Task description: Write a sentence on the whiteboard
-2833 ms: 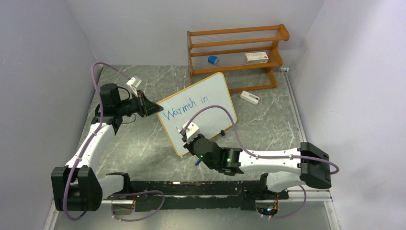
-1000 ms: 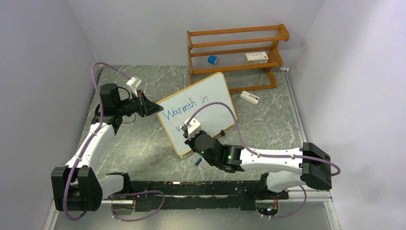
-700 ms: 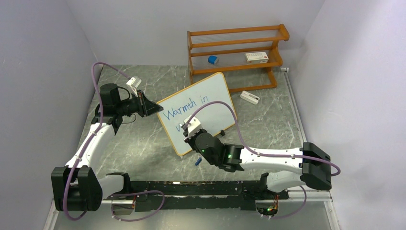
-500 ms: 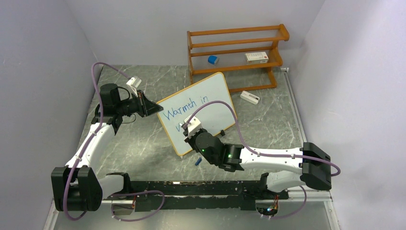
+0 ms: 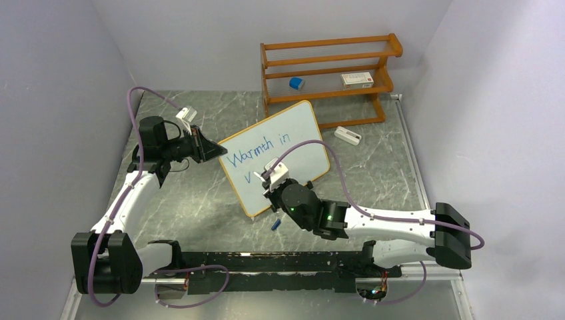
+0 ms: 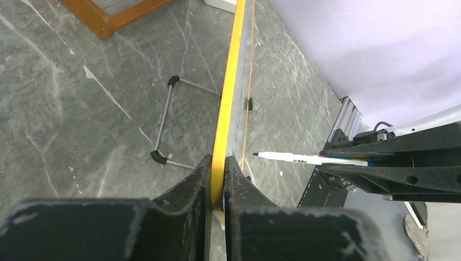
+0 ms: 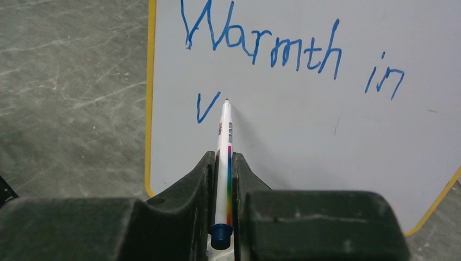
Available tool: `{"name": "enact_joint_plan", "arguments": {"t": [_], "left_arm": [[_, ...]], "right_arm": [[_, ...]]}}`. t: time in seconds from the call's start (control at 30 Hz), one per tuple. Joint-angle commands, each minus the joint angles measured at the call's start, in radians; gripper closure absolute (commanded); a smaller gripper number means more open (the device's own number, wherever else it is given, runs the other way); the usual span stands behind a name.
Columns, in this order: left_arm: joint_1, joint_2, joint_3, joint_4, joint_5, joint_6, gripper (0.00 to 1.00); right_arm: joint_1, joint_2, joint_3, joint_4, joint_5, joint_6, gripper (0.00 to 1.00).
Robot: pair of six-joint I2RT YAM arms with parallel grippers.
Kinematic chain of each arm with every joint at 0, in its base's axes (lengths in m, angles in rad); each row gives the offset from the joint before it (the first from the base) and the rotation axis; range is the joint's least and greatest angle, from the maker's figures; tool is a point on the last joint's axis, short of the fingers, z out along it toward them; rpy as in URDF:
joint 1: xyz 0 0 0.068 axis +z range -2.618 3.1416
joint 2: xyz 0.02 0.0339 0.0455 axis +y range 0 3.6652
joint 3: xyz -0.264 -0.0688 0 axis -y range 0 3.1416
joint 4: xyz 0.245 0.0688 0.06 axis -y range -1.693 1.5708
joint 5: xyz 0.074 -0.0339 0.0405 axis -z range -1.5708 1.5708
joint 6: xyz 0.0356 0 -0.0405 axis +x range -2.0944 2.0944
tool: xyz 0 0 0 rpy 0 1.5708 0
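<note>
The whiteboard point(image 5: 296, 137) stands tilted on the table, white with a yellow-orange frame. The sentence point(image 5: 258, 149) reads "Warmth in" in blue, also seen in the right wrist view point(image 7: 261, 43), with a single "v" stroke point(image 7: 206, 107) starting a second line. My left gripper point(image 5: 216, 151) is shut on the board's left edge point(image 6: 231, 81), jaws on either side of the frame point(image 6: 218, 161). My right gripper point(image 7: 223, 157) is shut on a white marker point(image 7: 224, 136). The marker's blue tip sits at the board just right of the "v". The marker also shows in the left wrist view point(image 6: 304, 158).
An orange wooden rack point(image 5: 326, 40) stands at the back, holding a blue object point(image 5: 296, 83) and a white box point(image 5: 358, 79). A small white box point(image 5: 347, 135) lies on the table near it. A blue cap point(image 5: 274, 225) lies in front of the board. The board's wire stand point(image 6: 163, 122) is behind it.
My right gripper has shifted a little right and up along the board, and its elbow has swung right. A "v" stroke now shows on the second line. The left arm has not moved.
</note>
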Motion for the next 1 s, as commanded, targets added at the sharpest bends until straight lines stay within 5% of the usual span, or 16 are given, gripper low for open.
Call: {"name": "enact_joint_plan", "arguments": {"t": [0.0, 0.97], "left_arm": [[0.011, 0.007, -0.007, -0.046, -0.094, 0.043, 0.95], [0.011, 0.009, -0.008, -0.043, -0.096, 0.042, 0.95]], "right_arm": [[-0.003, -0.024, -0.03, -0.026, 0.0, 0.039, 1.0], [-0.001, -0.026, -0.057, 0.021, -0.005, 0.054, 1.0]]}}
